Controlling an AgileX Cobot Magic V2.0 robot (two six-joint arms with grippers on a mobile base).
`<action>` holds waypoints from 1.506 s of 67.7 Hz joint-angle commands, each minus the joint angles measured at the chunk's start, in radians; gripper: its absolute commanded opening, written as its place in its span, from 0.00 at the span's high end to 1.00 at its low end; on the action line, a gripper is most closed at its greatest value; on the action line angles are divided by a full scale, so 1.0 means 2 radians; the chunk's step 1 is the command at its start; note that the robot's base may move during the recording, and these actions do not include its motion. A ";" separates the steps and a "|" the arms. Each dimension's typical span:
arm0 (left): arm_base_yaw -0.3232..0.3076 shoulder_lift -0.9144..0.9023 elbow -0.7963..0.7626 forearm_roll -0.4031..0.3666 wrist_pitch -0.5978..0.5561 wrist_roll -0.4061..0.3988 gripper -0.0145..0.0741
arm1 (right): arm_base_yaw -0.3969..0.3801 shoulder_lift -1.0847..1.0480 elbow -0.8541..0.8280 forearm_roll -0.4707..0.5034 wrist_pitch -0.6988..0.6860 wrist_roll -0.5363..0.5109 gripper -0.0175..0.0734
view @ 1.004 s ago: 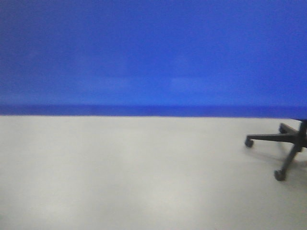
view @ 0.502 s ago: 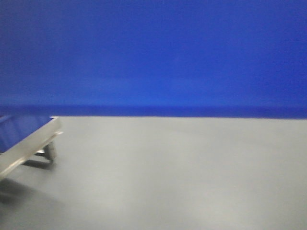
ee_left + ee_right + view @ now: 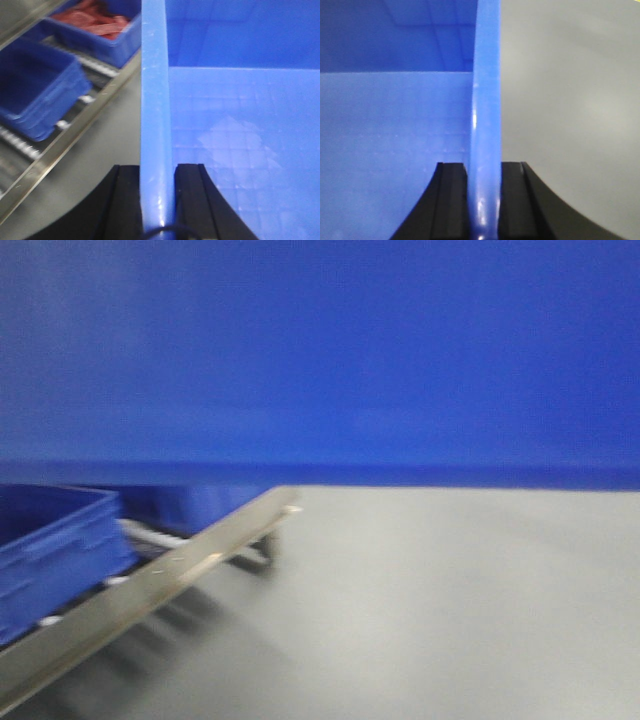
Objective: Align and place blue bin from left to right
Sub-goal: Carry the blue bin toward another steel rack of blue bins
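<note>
The blue bin [image 3: 320,350] fills the upper half of the front view, its flat side wall close to the camera and held above the grey floor. My left gripper [image 3: 157,167] is shut on the bin's left rim [image 3: 152,75], one black finger on each side of the wall. Its gridded inside floor [image 3: 240,145] shows to the right of that rim. On the other side, my right gripper [image 3: 484,165] is shut on the right rim [image 3: 487,75], with the bin's interior [image 3: 395,125] to its left.
A metal roller rack [image 3: 150,585] slants in at the lower left, carrying a darker blue bin [image 3: 50,550]. The left wrist view shows that rack [image 3: 85,120] with a dark blue bin [image 3: 37,85] and another holding red pieces [image 3: 97,22]. Grey floor [image 3: 450,620] lies to the right.
The view has swung leftward: the office chair base seen a second ago is gone, and the roller rack with its dark blue bin has come further into the lower left.
</note>
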 commanded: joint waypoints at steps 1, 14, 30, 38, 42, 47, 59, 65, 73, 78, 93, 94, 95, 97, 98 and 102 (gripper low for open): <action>-0.009 -0.002 -0.005 -0.003 -0.064 -0.001 0.96 | 0.006 -0.001 -0.003 0.004 -0.064 -0.004 0.89; -0.009 -0.002 -0.005 -0.003 -0.064 -0.001 0.96 | 0.006 -0.001 -0.003 0.004 -0.064 -0.004 0.89; -0.009 -0.002 -0.005 -0.003 -0.064 -0.001 0.96 | 0.006 -0.001 -0.003 0.004 -0.064 -0.004 0.89; -0.009 -0.002 -0.005 -0.003 -0.064 -0.001 0.96 | 0.006 -0.001 -0.003 0.004 -0.064 -0.004 0.89; -0.009 -0.002 -0.005 -0.003 -0.064 -0.001 0.96 | 0.006 -0.001 -0.003 0.004 -0.064 -0.004 0.89; -0.009 -0.002 -0.005 -0.003 -0.064 -0.001 0.96 | 0.006 -0.001 -0.003 0.004 -0.064 -0.004 0.89; -0.009 -0.002 -0.005 -0.003 -0.064 -0.001 0.96 | 0.006 -0.001 -0.003 0.004 -0.064 -0.004 0.89; -0.009 -0.002 -0.005 -0.003 -0.064 -0.001 0.96 | 0.006 -0.001 -0.003 0.004 -0.064 -0.004 0.89; -0.009 -0.002 -0.005 -0.003 -0.064 -0.001 0.96 | 0.006 -0.001 -0.003 0.004 -0.064 -0.004 0.89; -0.009 -0.002 -0.005 -0.003 -0.064 -0.001 0.96 | 0.006 -0.001 -0.003 0.004 -0.064 -0.004 0.89; -0.009 -0.002 -0.005 -0.003 -0.064 -0.001 0.96 | 0.006 -0.001 -0.003 0.004 -0.064 -0.004 0.89; -0.009 -0.002 -0.005 -0.003 -0.064 -0.001 0.96 | 0.006 -0.001 -0.003 0.004 -0.064 -0.004 0.89; -0.009 -0.002 -0.005 -0.003 -0.064 -0.001 0.96 | 0.006 -0.001 -0.003 0.004 -0.064 -0.004 0.89; -0.009 -0.002 -0.005 -0.003 -0.064 -0.001 0.96 | 0.006 -0.001 -0.003 0.004 -0.064 -0.004 0.89; -0.009 -0.002 -0.005 -0.003 -0.064 -0.001 0.96 | 0.006 -0.001 -0.003 0.004 -0.064 -0.004 0.89; -0.009 -0.002 -0.005 -0.003 -0.064 -0.001 0.96 | 0.006 -0.001 -0.003 0.004 -0.064 -0.004 0.89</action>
